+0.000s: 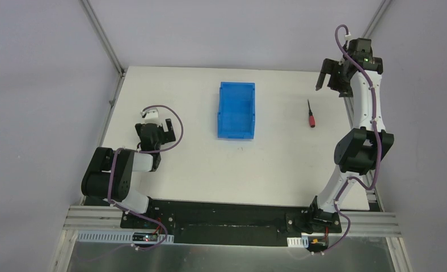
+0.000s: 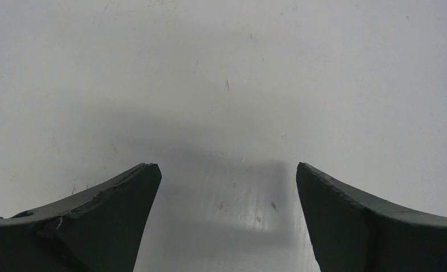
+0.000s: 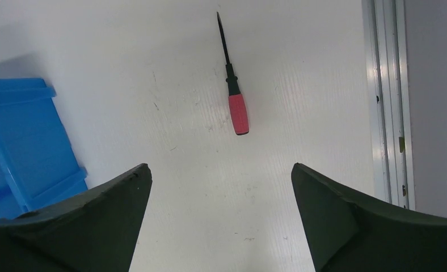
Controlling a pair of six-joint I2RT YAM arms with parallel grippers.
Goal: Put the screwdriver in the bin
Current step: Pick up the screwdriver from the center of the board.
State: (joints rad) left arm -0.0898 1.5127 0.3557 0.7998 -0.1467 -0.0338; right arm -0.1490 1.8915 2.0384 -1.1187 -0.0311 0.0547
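Observation:
The screwdriver [image 1: 311, 115], thin dark shaft and short red handle, lies flat on the white table right of the blue bin [image 1: 236, 109]. In the right wrist view the screwdriver [image 3: 233, 85] lies ahead of the fingers, handle toward them, and the bin's corner [image 3: 22, 147] shows at the left. My right gripper [image 1: 330, 80] is open and empty, raised high beyond and to the right of the screwdriver. My left gripper [image 1: 167, 129] is open and empty, low over bare table at the left, well left of the bin; its wrist view [image 2: 227, 170] shows only table.
An aluminium rail [image 3: 387, 102] runs along the table's right edge. Grey walls and frame posts [image 1: 102, 34] enclose the back and sides. The arm bases stand on a black plate [image 1: 221, 218] at the near edge.

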